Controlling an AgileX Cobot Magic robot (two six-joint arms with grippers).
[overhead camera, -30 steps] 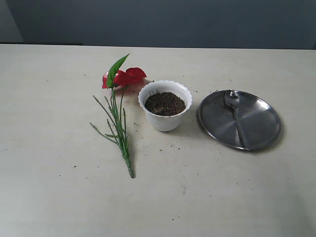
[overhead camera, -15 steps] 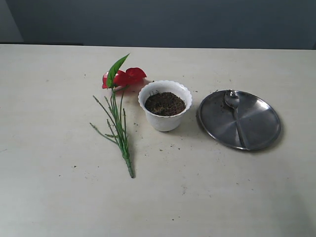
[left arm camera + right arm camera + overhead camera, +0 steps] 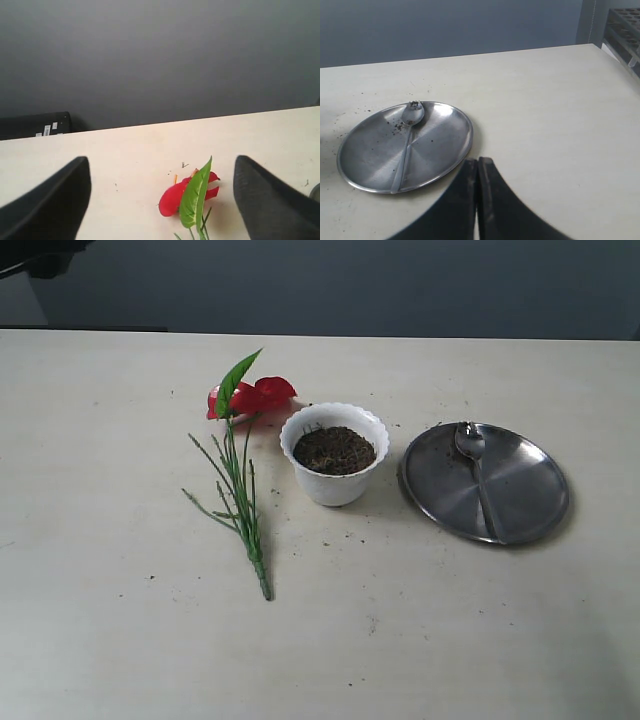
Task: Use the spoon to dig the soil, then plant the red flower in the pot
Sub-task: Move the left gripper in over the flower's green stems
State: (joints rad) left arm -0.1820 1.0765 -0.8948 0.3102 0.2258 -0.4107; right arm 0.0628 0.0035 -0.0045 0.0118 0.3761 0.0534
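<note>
Spoon (image 3: 478,485) lies on steel plate (image 3: 530,490), right of the pot (image 3: 335,488), untouched. Its long axis runs near-far: bowl at the far end, handle tip at the plate's near rim. Soil (image 3: 334,450) fills the pot, no hole dug yet. Red flower (image 3: 240,480) lies flat on the table (image 3: 120,640) just left of the pot, bloom far, stem ends near. Right gripper (image 3: 478,165) has its jaws pressed together with nothing between them. It is off the plate, with the spoon (image 3: 405,150) ahead of it, well apart. Left gripper (image 3: 162,165) has its jaws spread wide and empty, looking at the flower's bloom (image 3: 172,202). Digging comes first, and the spoon is on the right side, so the right arm looks nearer. It would likely need to open and line up across the thin handle. The exterior view shows the whole layout but neither gripper, only a dark bit in the far-left corner. The wrist views show the jaws, but neither shows the pot.
</note>
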